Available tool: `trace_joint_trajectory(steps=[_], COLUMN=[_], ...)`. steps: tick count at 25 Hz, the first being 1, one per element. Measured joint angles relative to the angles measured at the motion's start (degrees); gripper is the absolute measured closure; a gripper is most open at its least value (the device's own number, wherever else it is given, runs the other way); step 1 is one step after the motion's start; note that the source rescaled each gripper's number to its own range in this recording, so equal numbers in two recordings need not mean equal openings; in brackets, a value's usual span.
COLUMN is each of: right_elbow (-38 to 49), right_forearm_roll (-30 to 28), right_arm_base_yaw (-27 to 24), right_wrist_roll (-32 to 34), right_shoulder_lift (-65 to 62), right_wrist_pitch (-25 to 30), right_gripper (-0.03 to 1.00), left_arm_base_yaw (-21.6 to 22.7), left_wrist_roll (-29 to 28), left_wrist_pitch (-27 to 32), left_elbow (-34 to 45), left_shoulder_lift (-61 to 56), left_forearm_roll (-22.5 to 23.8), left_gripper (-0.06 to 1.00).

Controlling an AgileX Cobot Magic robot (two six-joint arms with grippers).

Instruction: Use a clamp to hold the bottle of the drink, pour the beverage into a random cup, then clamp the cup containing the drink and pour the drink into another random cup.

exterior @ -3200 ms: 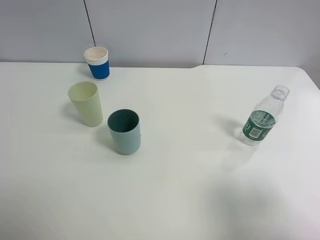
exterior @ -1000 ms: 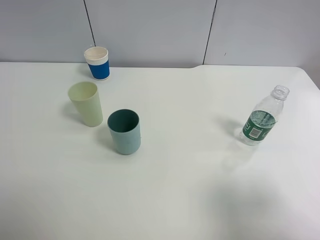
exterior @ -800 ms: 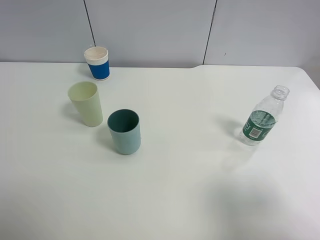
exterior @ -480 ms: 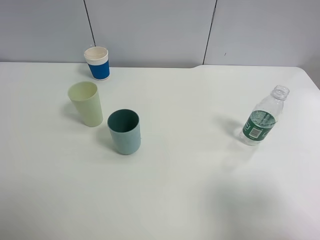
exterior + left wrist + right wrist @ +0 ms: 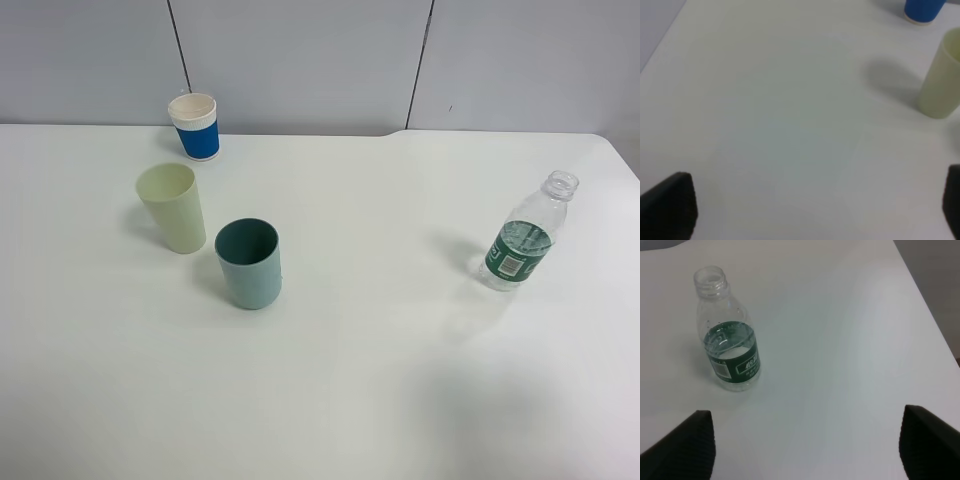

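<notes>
- We see no change: bottle (image 5: 729, 335) still stands ahead of the right gripper (image 5: 807, 445), jaws apart, empty.
- Left gripper (image 5: 815, 210) gapes wide, empty; tumbler (image 5: 942, 80) ahead.

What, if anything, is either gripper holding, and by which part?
Nothing is held. The bottle stands alone on the table, and bare table shows between both pairs of open jaws.

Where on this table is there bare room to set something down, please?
The widest free patch lies between the teal cup and the bottle, running to the table's near edge. It is crowded at the far left, where the pale tumbler, paper cup and teal cup stand close together.
</notes>
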Motion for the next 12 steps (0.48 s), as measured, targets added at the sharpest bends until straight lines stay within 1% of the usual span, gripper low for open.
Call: trace_joint_trajectory(steps=[12], right_elbow=[0.0], right_forearm_roll=[0.0], right_arm_base_yaw=[0.0], right_wrist_roll=[0.0], right_shoulder_lift=[0.0], right_wrist_pitch=[0.0], right_gripper=[0.53], left_arm_base_yaw=[0.0], left_wrist_roll=[0.0], left_wrist_pitch=[0.0], left_elbow=[0.0], left_shoulder_lift=[0.0], left_forearm_roll=[0.0], left_gripper=[-0.06])
